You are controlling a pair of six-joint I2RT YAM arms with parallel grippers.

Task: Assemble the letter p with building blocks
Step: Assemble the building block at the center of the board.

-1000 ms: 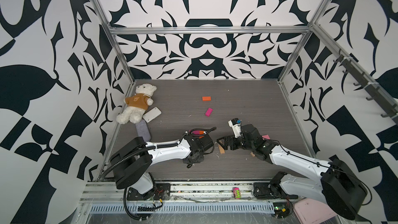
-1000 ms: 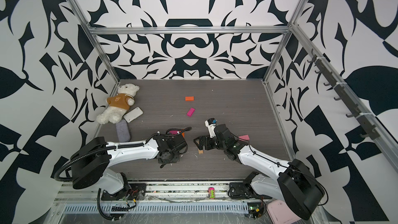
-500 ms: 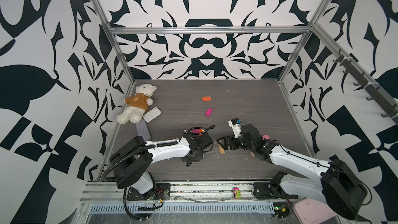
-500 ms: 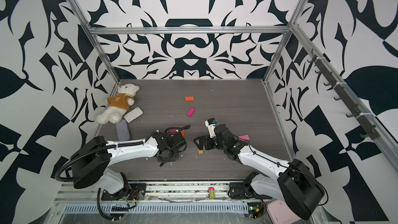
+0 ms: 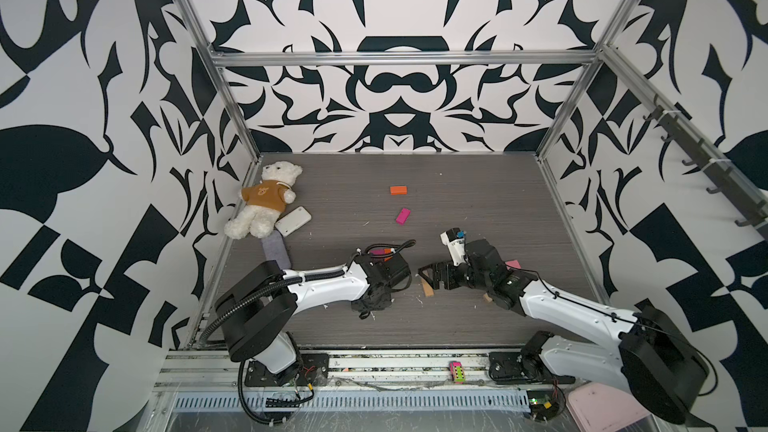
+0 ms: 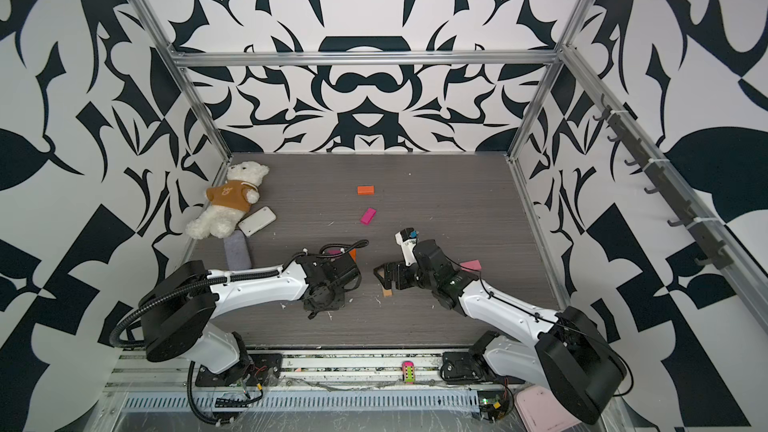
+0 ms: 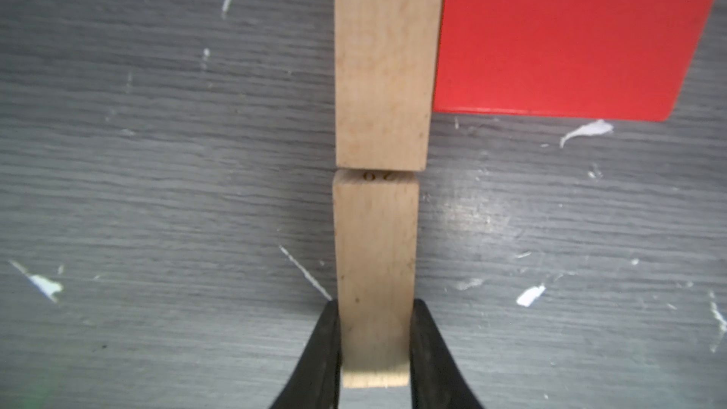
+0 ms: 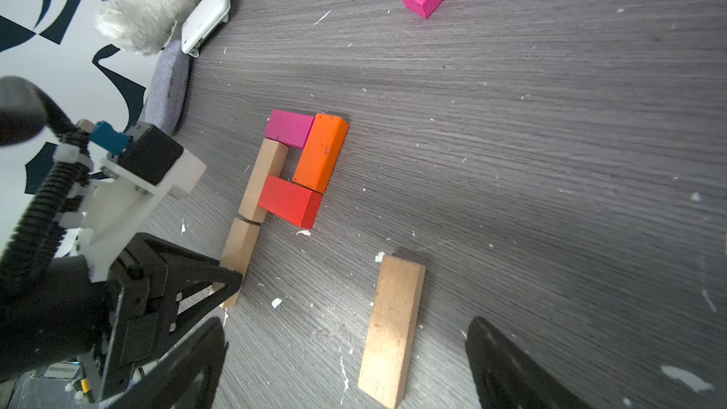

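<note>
My left pincer [image 7: 375, 308] grips the lower tan block [image 7: 375, 249] narrow, butted end-to-end against the upper tan block [image 7: 381, 64]. Red block [image 7: 566, 45] touches that one's side. My right pincer [image 8: 348, 322] is wide over the loose tan block [image 8: 393, 328] on the tabletop [image 8: 550, 151].

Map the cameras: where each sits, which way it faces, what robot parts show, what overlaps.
Top views: high above the front rail, looking down at the table; left arm and right arm show whole in both.
Left wrist: on the left arm, looking down close; left gripper, tips only, shut on a tan block.
Right wrist: on the right arm, low, facing the teddy bear; open right gripper, plus the left gripper.
Shared: both wrist views show that tan block and the red block.
</note>
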